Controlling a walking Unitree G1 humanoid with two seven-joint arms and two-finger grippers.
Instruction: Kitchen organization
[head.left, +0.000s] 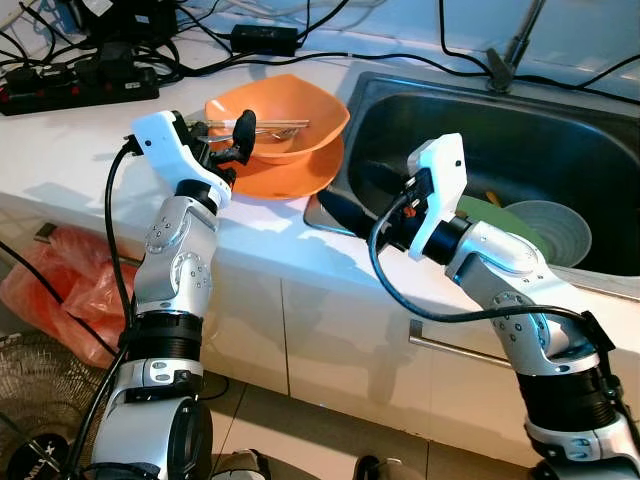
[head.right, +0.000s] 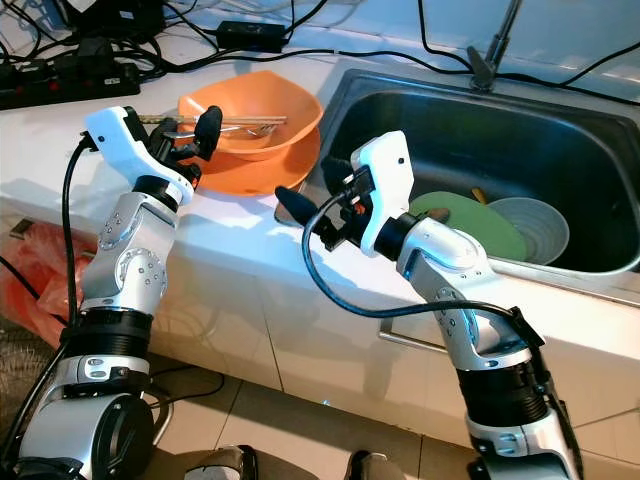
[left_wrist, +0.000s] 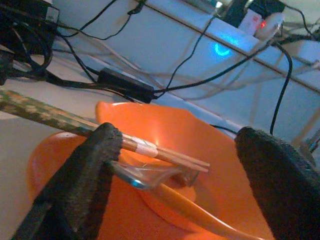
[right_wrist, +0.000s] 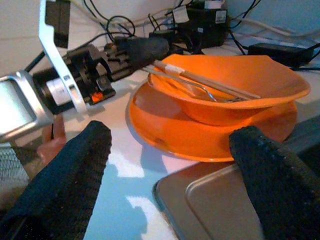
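Observation:
An orange bowl (head.left: 300, 112) sits on an orange plate (head.left: 290, 178) on the white counter, beside the sink. Chopsticks (head.left: 275, 124) and a metal fork (right_wrist: 200, 91) lie across the bowl. My left gripper (head.left: 238, 146) is open at the bowl's left rim, and one of its fingers (left_wrist: 95, 160) touches the chopsticks (left_wrist: 150, 148). My right gripper (head.left: 350, 195) is open with nothing between its fingers. It hovers over the sink's front left corner and points at the plate (right_wrist: 200, 140).
The steel sink (head.left: 420, 110) holds a green plate (head.left: 478, 212) and a grey bowl (head.left: 552, 232). Power strips (head.left: 80, 85), an adapter (head.left: 263, 38) and cables crowd the counter's back. A red plastic bag (head.left: 50, 285) hangs from a cabinet handle at left.

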